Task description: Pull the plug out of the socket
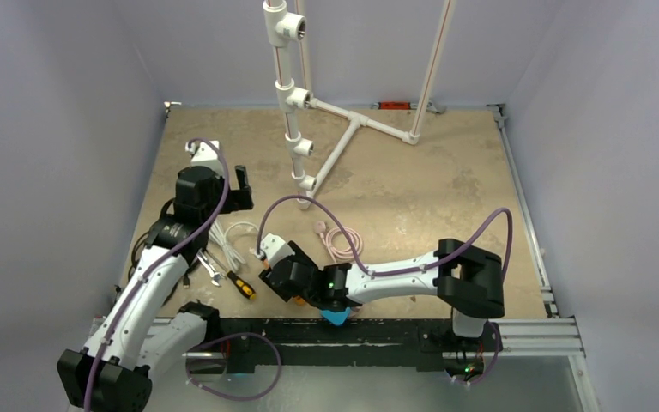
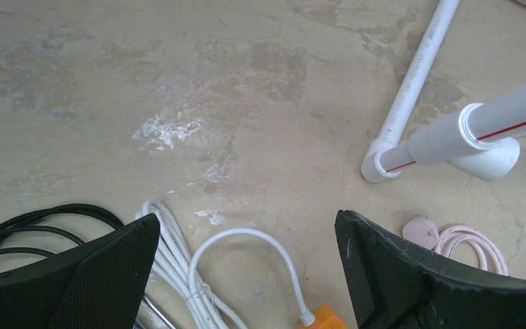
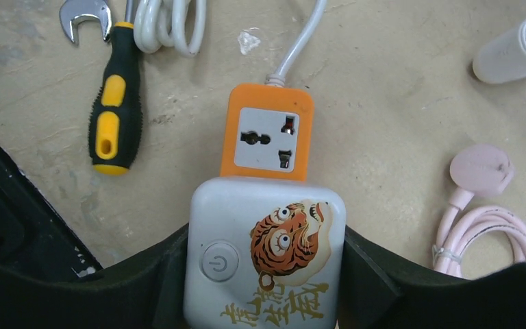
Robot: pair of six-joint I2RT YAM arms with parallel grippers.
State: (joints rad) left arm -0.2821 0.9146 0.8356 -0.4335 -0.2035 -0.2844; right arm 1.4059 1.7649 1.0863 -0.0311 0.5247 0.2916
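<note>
Right hand (image 3: 267, 264) is clamping the tiger-printed plug (image 3: 267, 240), which is still sitting in the orange socket (image 3: 268, 137) at its 12 o'clock, so the pull is remaining; left hand (image 2: 246, 233) is hanging open.

The plug (image 3: 264, 233) within the right claw (image 3: 266, 271) is cut off by the lower picture edge, and the socket (image 3: 267, 137) end nearest the claw is concealed beneath it.

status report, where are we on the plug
left gripper open, holding nothing. right gripper shut on white plug, plug seated in orange socket strip. nothing blocking the pull; screwdriver and pink cable lie off to the sides.
</note>
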